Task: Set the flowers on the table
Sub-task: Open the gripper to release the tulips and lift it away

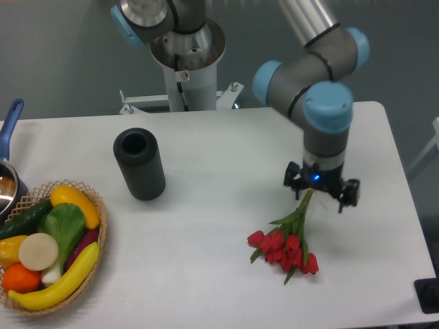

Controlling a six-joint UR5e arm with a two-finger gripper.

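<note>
gripper (321,191) points down over the stem tips of the flowers (288,245); fingers look spread, can't tell if they touch the stems. flowers lie on the table (219,205), right of centre, near its front edge, well apart from black cylinder (139,164). long axis near-vertical in frame, blooms toward front.

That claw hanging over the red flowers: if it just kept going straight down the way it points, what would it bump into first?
Most likely the green stems of the flowers, which run right up into the claw. Just beneath them is the white table. Depth is hard to judge from this one view.
</note>
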